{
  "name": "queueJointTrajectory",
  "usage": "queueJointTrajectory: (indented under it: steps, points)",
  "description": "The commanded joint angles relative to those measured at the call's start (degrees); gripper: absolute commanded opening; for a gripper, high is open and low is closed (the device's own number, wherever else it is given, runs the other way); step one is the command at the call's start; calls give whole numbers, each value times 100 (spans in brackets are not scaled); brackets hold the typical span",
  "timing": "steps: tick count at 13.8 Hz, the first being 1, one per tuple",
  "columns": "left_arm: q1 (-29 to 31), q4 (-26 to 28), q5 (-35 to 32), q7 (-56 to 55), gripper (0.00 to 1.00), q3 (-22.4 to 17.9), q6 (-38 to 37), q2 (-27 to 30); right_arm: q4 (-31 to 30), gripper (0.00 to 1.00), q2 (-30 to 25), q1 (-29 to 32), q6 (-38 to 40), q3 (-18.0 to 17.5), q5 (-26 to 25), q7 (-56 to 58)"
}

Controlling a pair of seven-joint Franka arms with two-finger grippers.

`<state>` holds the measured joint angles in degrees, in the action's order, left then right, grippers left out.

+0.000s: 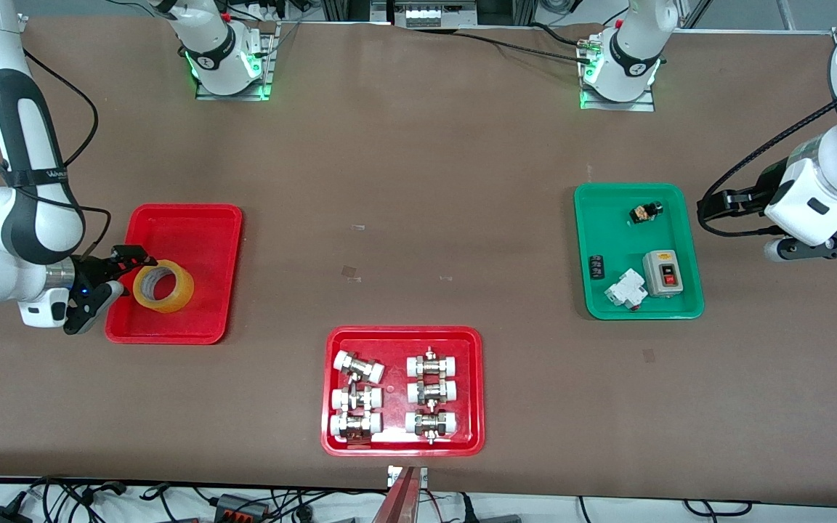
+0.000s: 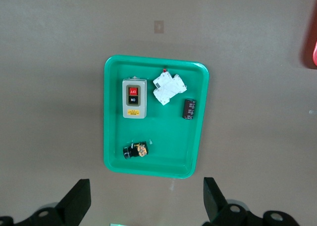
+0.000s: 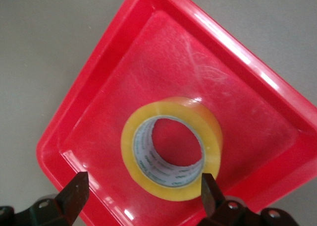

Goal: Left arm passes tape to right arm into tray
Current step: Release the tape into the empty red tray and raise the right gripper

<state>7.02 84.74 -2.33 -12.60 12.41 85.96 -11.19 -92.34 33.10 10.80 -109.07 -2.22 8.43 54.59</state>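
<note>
The yellow tape rests in the plain red tray at the right arm's end of the table, its hole facing up. My right gripper is open well above the tray's edge, beside the tape. In the right wrist view the tape lies on the tray floor and my right gripper has a finger off each side of the roll, not touching it. My left gripper is open and empty, up over the table beside the green tray; it also shows in the left wrist view.
A green tray with a switch box, a breaker and small parts sits at the left arm's end, also in the left wrist view. A red tray of white-capped metal fittings lies near the table's front edge.
</note>
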Motion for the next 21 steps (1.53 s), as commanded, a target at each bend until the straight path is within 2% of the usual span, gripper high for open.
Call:
queueJointTrajectory:
  steps: [1,5,9,13,16,18,21]
  points:
    - [-8,-387,-110,39,100,-1,-150,-102,-65,100,-504,-253,-1,28,-219,-410]
    - [1,-388,-110,83,100,34,-168,-93,-82,100,-1558,-859,534,20,-842,-2343]
    - [-8,-397,-110,83,100,43,-246,-76,-82,100,-2534,-1264,1571,2,-940,-4198]
    - [-78,-423,39,-65,100,130,-238,-23,-100,100,-3369,-1300,2205,-33,-940,-4728]
    - [36,-432,66,-94,100,192,-229,-14,40,100,-3520,-1274,2303,-24,-879,-4825]
    - [98,-423,75,702,100,192,-159,-14,408,100,-3372,-1247,2346,-16,-870,-5166]
    - [98,-423,267,856,100,140,-159,-14,332,100,-3493,-1247,2320,-7,-896,-5818]
